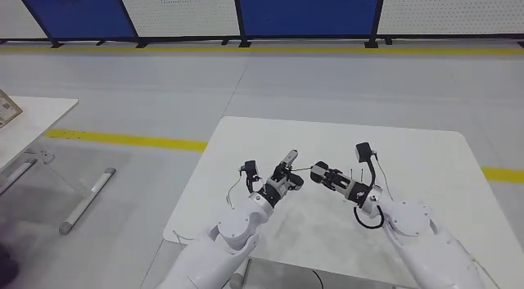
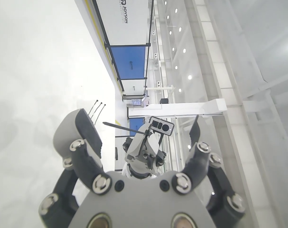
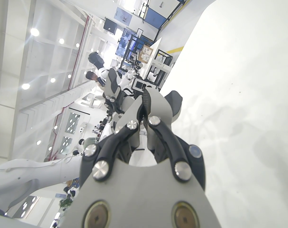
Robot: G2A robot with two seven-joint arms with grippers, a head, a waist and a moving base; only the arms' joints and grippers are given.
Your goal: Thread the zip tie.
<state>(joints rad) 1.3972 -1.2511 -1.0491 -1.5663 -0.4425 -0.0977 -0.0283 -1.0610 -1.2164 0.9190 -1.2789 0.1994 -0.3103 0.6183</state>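
Well, the right hand (image 3: 145,97) is squeezed shut on the zip tie (image 2: 125,128), over the middle of the bench (image 1: 426,158). It pinches the thin black strip, and a short bit sticks out past its fingertips. That free end looks pointy, so it is likely the tail. It points left, toward the left hand (image 2: 141,122). The strip's long line runs left to right, from one hand to the other. The left hand is wide open with nothing in it, just left of the tip. I cannot see where the tie's head is.

The tie is probably very light, thin and bendy. It looks smooth, so it may slip. Holding it close to the tip should stop it wobbling. Holding it far back would likely let it droop. A firm squeeze should not hurt it.

Three spare zip ties (image 2: 96,110) lie flat on the bench, close to the hands.
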